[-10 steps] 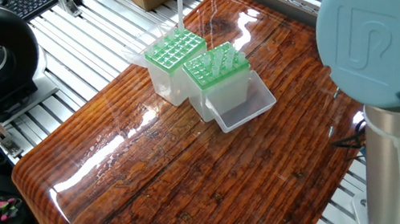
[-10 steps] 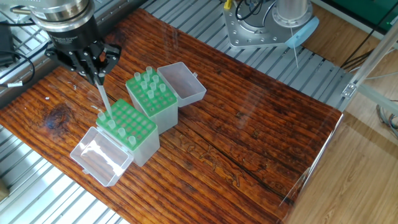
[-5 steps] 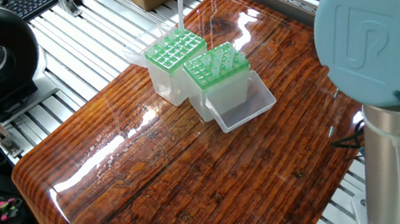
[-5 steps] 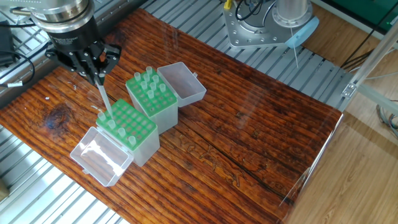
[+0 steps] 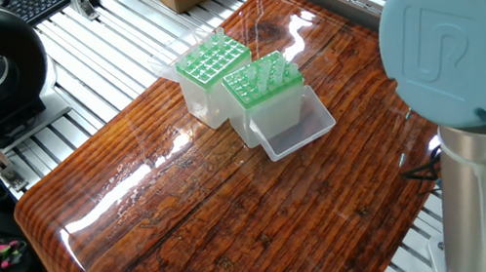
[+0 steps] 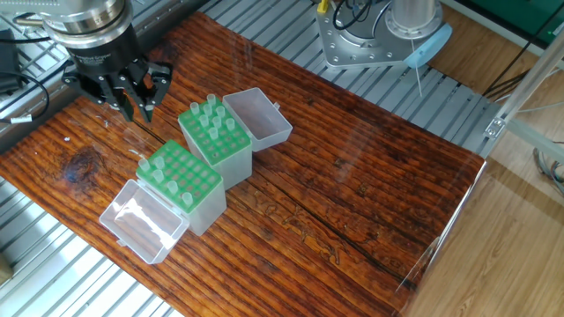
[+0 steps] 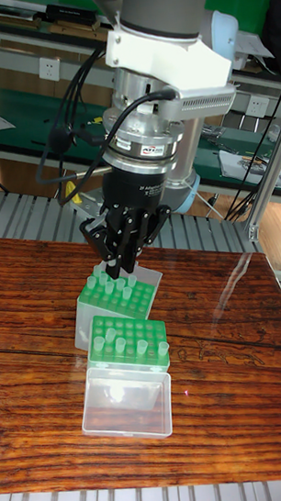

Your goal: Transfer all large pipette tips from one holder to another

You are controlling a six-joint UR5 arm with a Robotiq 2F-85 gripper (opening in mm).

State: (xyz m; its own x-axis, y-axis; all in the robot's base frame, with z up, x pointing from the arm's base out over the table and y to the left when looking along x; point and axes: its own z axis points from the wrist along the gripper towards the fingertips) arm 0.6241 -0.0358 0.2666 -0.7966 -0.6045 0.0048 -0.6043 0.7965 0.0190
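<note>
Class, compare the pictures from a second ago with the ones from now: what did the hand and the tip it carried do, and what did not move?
The hand no longer has a tip hanging from it: the tip it held over the near rack now sits in that rack, at its corner. The hand is open above it, at about the same place. Both racks, including the far one, their open lids and the other tips are unmoved.
</note>
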